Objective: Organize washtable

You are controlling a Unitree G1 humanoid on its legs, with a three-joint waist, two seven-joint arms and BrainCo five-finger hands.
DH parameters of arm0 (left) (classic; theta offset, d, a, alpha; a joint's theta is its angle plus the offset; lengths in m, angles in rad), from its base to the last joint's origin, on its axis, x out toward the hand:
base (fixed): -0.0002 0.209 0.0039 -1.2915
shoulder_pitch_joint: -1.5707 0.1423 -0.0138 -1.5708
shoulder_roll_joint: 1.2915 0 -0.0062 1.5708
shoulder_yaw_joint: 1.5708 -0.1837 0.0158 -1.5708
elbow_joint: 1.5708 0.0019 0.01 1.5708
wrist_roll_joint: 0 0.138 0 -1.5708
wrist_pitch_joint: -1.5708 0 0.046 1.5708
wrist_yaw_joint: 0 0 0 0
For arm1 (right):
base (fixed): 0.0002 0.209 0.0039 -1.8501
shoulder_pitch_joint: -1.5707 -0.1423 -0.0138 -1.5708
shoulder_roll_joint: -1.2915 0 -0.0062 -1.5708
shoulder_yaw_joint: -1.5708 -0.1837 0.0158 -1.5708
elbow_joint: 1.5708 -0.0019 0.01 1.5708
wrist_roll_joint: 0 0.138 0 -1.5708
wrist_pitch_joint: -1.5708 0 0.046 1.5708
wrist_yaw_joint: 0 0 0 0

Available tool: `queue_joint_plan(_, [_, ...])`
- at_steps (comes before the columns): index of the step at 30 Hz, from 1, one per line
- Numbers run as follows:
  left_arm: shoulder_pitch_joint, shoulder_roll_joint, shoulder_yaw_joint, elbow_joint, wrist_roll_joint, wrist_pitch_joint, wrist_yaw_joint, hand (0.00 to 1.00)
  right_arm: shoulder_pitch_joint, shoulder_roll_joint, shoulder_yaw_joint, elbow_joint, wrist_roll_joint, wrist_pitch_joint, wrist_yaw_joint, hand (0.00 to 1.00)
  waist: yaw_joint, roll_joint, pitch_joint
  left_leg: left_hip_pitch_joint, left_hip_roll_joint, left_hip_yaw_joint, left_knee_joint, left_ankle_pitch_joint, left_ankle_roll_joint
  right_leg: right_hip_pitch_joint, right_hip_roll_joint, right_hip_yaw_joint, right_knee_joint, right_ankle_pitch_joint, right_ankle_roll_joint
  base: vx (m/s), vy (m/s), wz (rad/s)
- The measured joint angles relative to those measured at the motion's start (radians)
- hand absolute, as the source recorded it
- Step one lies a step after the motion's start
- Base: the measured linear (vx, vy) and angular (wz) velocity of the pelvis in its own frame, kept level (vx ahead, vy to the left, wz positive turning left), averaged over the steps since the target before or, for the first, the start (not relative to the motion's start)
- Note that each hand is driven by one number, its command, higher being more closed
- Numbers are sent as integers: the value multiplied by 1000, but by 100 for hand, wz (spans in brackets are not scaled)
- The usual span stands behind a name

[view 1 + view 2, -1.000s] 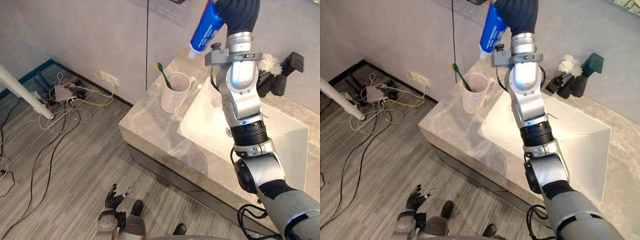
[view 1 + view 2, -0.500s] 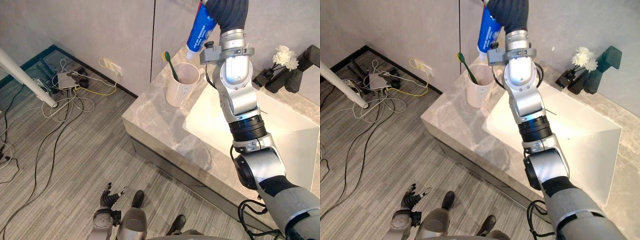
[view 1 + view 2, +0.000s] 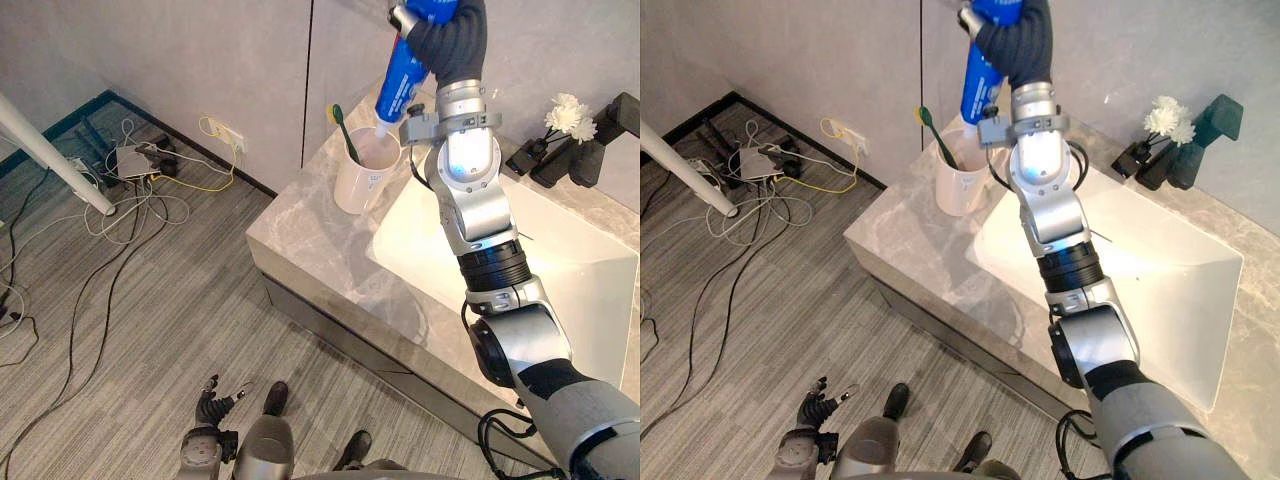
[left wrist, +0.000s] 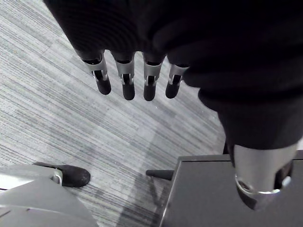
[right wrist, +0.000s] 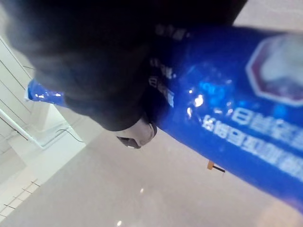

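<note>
- Currently, your right hand (image 3: pixel 447 45) is curled tightly round a blue toothpaste tube (image 3: pixel 402 78), held up at the back corner of the marble washtable (image 3: pixel 310 235).
- The tube tilts cap-down, with the white cap at the mouth of the white cup (image 3: pixel 357 182). It seems just inside the rim, though that's hard to confirm.
- A green toothbrush (image 3: pixel 345 130) leans in that cup, beside the sink (image 3: pixel 570 270).
- Your left hand (image 4: pixel 124 81) hangs low over the grey floor (image 3: pixel 130 300), fingers straight, holding nothing.

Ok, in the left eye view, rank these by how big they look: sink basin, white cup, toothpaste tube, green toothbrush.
1. Sink basin, clearly the largest.
2. White cup and blue toothpaste tube look about alike. The tube is held up, likely nearer the camera, and partly hidden in the right hand, so I won't rank them.
3. Green toothbrush, the smallest.
</note>
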Motion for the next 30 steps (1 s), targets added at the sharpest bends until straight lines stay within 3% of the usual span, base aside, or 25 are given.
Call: queue_joint_plan(30, [2, 0, 0, 2, 1, 0, -1, 0, 100, 2, -4, 27, -37, 31, 0, 100, 0, 1, 2, -33, -15, -30, 14, 1, 1, -8, -15, -46, 3, -2, 2, 4, 1, 4])
